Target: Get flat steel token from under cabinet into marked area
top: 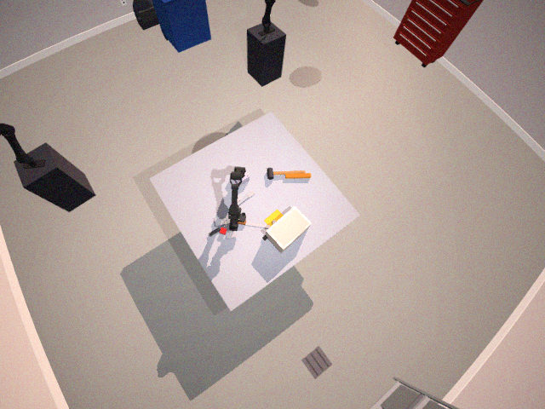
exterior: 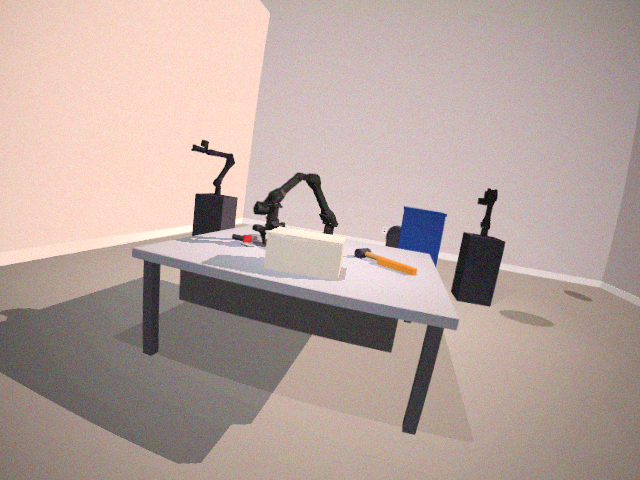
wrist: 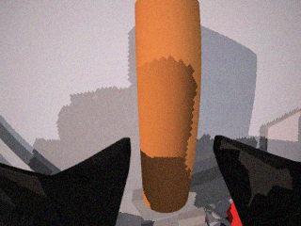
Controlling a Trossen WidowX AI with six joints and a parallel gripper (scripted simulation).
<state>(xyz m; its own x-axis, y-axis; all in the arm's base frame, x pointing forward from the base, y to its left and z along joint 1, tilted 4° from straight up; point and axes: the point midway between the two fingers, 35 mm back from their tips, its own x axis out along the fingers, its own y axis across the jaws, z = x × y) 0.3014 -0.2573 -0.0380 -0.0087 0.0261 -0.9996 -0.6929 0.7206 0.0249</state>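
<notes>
The cream cabinet point(top: 288, 228) point(exterior: 303, 253) stands on the table point(top: 197, 175) point(exterior: 372, 289). A flat yellow patch point(top: 272, 217) lies against its front side; I take it for the marked area. My gripper point(top: 240, 222) point(wrist: 172, 139) is open low over the table, away from the cabinet. Its fingers stand apart on either side of an orange handle point(wrist: 166, 108), with a gap on each side. A thin rod point(top: 255, 226) runs from the handle toward the cabinet's near corner. I cannot make out the steel token or the vent slots.
An orange-handled hammer point(top: 296, 175) point(exterior: 395, 265) lies off to one side. A red block point(top: 223, 230) point(exterior: 247, 238) and a black tool point(top: 215, 231) lie close beside the gripper. A thin pale stick point(top: 246, 198) lies near the arm. A small dark object point(top: 265, 238) is at the cabinet's corner.
</notes>
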